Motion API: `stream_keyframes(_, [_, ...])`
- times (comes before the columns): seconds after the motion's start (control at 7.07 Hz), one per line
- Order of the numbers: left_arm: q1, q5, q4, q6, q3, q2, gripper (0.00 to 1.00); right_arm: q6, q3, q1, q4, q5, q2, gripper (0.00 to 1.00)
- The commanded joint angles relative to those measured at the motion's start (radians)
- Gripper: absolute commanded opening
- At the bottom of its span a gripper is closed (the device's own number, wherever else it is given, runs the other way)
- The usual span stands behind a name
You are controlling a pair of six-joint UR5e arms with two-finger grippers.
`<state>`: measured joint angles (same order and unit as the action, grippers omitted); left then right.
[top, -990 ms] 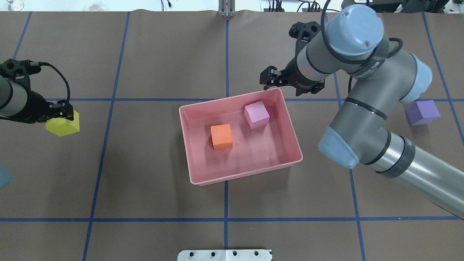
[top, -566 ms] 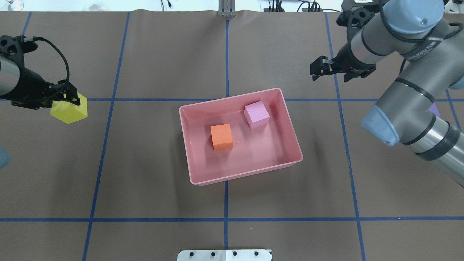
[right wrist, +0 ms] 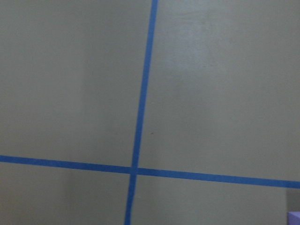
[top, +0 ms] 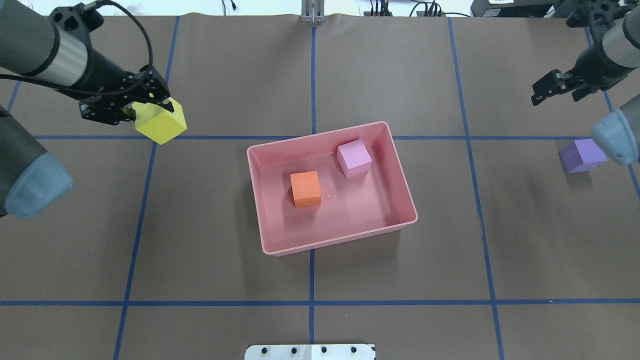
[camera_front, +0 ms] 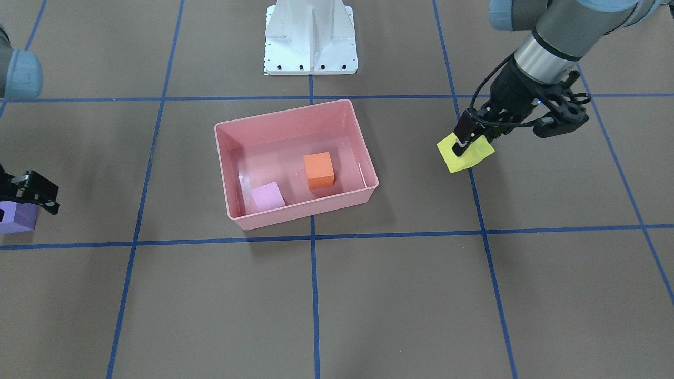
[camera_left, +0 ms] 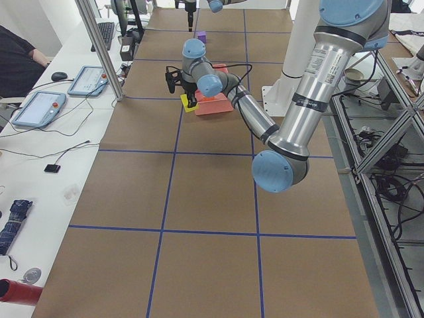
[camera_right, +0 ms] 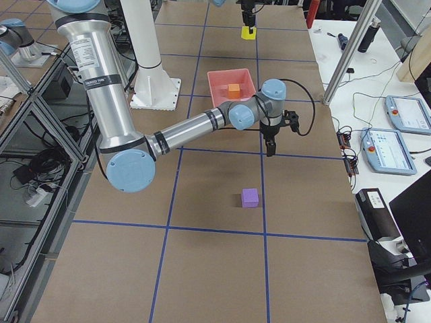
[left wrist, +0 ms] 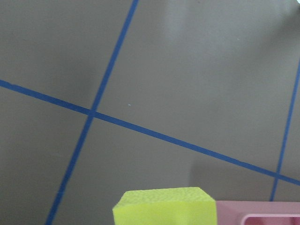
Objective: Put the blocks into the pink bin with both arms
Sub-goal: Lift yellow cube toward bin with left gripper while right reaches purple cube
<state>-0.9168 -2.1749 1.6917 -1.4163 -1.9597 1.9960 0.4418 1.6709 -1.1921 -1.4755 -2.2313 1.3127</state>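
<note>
pink bin: a salmon-pink glossy plastic rectangular tub (top: 360, 207) sits in the middle of the table, turned a little askew to the grid lines.
blocks in the bin: an orange foam cube (top: 305, 188) rests on the floor near the bin's left wall. a light pink foam cube (top: 354, 158) rests toward the bin's far right corner. the two are apart.
yellow block: a yellow foam cube (top: 161, 121) hangs tilted in the left gripper, left of the bin and apart from it, toward the far edge.
purple block: a purple foam cube (top: 581, 155) lies on the table near the right edge, well apart from the bin.
left gripper: the black two-finger gripper (top: 147, 107) has its jaws clamped on the yellow foam cube.
right gripper: the black two-finger gripper (top: 556, 94) hangs toward the far right corner, jaws spread and holding nothing, apart from the purple foam cube.
table: brown paper with a blue tape grid (top: 225, 260).
base: a white metal pedestal (camera_front: 310, 37) stands at the near edge.
</note>
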Motion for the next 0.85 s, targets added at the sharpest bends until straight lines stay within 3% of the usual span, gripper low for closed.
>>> stream_keyframes(0.0, [0.109,0.082,-0.015,-0.129,0.024,0.123,0.00,-0.214,-0.132,-0.075,0.001,-0.024,0.025,0.99])
stream_keyframes(0.28, [0.165,0.137,-0.015,-0.187,0.090,0.214,0.00,-0.213,-0.163,-0.072,0.009,-0.022,0.048,0.99])
stream_keyframes(0.71, [0.193,0.171,-0.015,-0.188,0.099,0.228,0.00,-0.210,-0.215,-0.034,0.062,-0.021,0.083,0.99])
